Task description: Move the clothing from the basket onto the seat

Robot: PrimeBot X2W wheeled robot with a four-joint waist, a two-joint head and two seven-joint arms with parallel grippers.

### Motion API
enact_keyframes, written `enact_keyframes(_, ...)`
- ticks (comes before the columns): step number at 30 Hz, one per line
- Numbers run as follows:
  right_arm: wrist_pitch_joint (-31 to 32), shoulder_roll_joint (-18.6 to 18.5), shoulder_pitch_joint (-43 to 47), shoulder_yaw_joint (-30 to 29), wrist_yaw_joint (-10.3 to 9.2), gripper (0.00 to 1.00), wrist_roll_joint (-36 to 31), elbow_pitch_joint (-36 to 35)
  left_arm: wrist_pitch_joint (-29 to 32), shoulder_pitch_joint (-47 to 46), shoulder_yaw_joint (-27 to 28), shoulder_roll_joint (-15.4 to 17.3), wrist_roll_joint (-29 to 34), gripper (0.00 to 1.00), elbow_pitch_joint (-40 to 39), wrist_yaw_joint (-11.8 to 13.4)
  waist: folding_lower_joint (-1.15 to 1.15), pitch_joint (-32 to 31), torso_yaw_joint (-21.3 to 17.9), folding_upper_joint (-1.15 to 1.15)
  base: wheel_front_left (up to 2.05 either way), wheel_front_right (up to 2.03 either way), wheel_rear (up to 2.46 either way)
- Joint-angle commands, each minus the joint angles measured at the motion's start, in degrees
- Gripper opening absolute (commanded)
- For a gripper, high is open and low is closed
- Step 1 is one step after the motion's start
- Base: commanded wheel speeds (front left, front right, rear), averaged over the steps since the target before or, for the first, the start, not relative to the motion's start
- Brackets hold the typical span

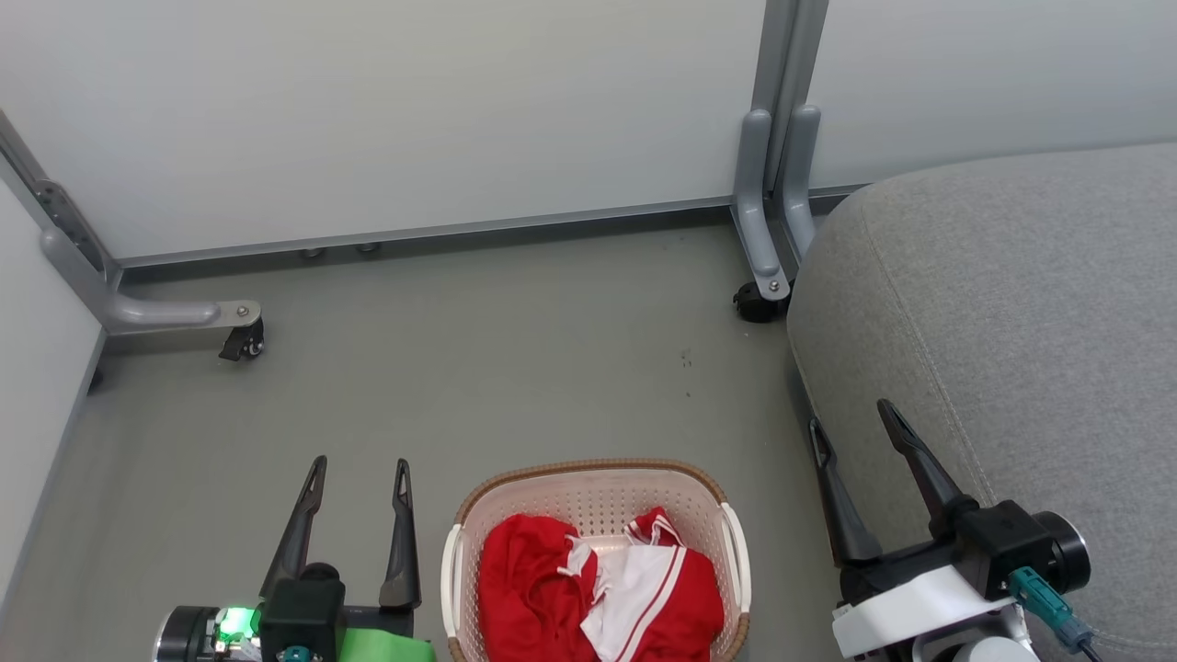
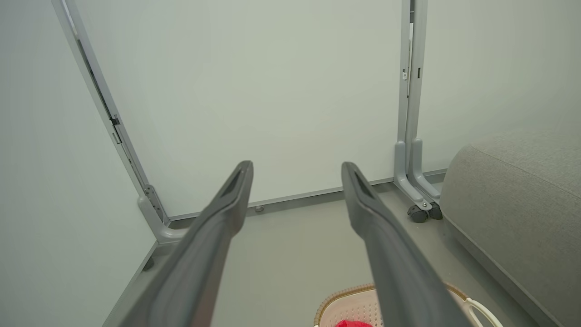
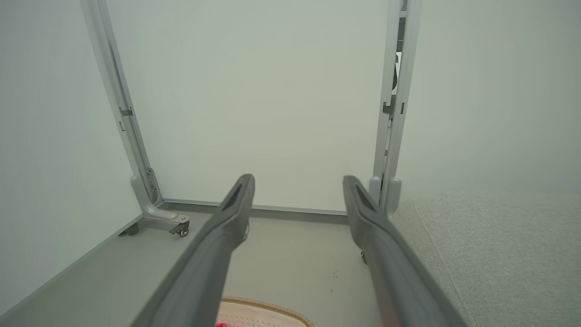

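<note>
Nothing has been picked up yet, so the step in hand is the first reach into the basket. The left fingers are spread wide and empty, pointing forward over the bare floor. The right fingers are parted about as far and also empty, with their tips angled slightly to the left. The clothing is a crumpled red and white heap in the basket, which stands on the floor between the two pairs of fingers. It lies just to the right of the left fingers, and nearer the robot than either pair's tips. The seat is the grey cushion beside and beyond the right fingers; the outer right finger shows against its near edge, though contact cannot be judged. The next move probably calls for one pair of fingers to draw back, tip downward and go in over the rim, then close on a raised fold of red cloth. The left pair looks closer to the heap, but the right pair is closer to the seat, so either could serve. The garments are tangled, and a pinch may lift both at once or drag the light basket.
</note>
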Motion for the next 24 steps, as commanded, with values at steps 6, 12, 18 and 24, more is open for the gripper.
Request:
enact_keyframes(6,-0.2,-0.25,-0.78,-0.64,0.0,1.0,-0.14,-0.66,-0.04,-1.44,-0.55,-0.06,0.33,1.0,0.6,-0.59,0.0,2.73,0.03,0.0,0.0,0.0,0.0)
enact_keyframes(12,-0.2,-0.25,-2.99,-1.91,0.0,1.0,-0.71,-1.21,-0.04,-4.01,-2.24,-0.09,0.46,1.0,2.87,-1.84,0.0,6.87,0.12,0.0,0.0,0.0,0.0)
enact_keyframes(18,-0.19,-0.25,-6.89,-4.78,0.0,1.0,-0.49,-2.13,-0.04,-9.69,-5.02,-0.11,0.9,1.0,7.58,-4.45,0.0,13.74,0.26,0.0,0.0,0.0,0.0)
enact_keyframes(24,-0.19,-0.23,-11.45,-7.88,0.0,1.0,-0.8,-3.93,-0.04,-17.72,-8.93,-0.17,1.66,1.0,13.94,-7.2,0.0,22.09,0.21,0.0,0.0,0.0,0.0)
